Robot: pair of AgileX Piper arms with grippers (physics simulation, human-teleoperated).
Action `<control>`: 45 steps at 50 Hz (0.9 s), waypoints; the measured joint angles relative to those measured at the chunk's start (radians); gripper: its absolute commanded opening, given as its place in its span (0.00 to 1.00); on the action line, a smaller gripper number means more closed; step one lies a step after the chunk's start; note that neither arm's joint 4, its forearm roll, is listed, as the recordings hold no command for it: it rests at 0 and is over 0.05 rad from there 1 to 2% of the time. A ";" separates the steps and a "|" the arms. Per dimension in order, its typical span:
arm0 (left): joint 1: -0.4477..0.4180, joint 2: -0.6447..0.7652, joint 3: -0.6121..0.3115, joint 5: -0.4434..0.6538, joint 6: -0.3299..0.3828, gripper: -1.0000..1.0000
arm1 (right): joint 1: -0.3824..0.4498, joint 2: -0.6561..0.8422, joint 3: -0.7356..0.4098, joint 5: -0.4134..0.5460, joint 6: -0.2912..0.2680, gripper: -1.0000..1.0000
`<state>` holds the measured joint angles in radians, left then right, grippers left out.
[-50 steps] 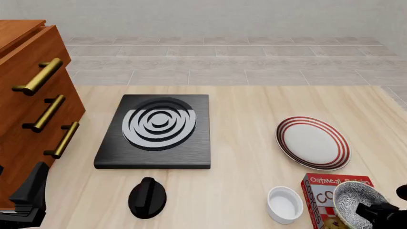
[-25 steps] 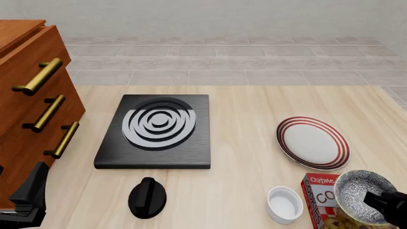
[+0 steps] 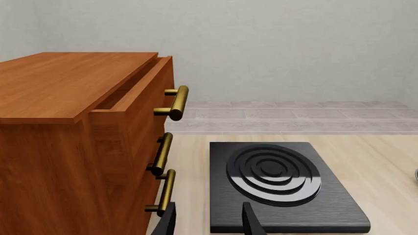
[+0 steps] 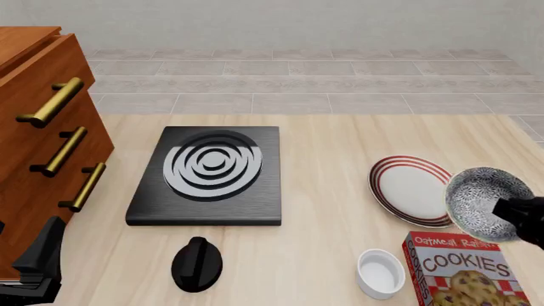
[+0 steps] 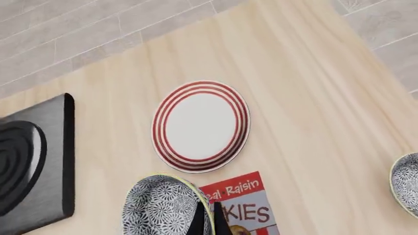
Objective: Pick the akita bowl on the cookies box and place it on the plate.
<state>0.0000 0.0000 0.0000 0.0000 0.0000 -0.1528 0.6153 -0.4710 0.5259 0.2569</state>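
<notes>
The speckled akita bowl point(image 4: 483, 203) hangs in the air, tilted, over the right edge of the plate point(image 4: 412, 189). My right gripper point(image 4: 513, 212) is shut on the bowl's rim at the right edge of the front view. In the right wrist view the bowl point(image 5: 162, 209) sits beside the closed fingers point(image 5: 198, 221), with the plate point(image 5: 200, 126) farther out. The red cookies box point(image 4: 463, 271) lies on the table nearer than the plate, with nothing on it. My left gripper point(image 3: 209, 224) is open and empty, low at the near left point(image 4: 34, 264).
A black stove point(image 4: 208, 175) lies mid-table with a black knob point(image 4: 196, 263) in front of it. A white ramekin point(image 4: 381, 273) stands left of the cookies box. A wooden drawer cabinet point(image 4: 42, 127) fills the left side. Another speckled bowl point(image 5: 406, 183) shows in the right wrist view.
My right gripper has lifted the akita bowl off the cookies box and carried it up and away toward the plate. The box's lettering is now uncovered. The left arm has not moved.
</notes>
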 measured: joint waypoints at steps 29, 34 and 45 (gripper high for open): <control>0.000 0.000 0.000 0.000 0.000 1.00 | 0.091 0.311 -0.164 -0.242 0.083 0.00; 0.000 0.000 0.000 0.000 0.000 1.00 | 0.090 0.363 -0.170 -0.286 0.094 0.00; 0.000 0.000 0.000 0.000 0.000 1.00 | 0.085 0.472 -0.186 -0.372 0.113 0.00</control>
<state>0.0000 0.0000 0.0000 0.0000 0.0000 -0.0682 1.0869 -0.6574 0.1538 0.3703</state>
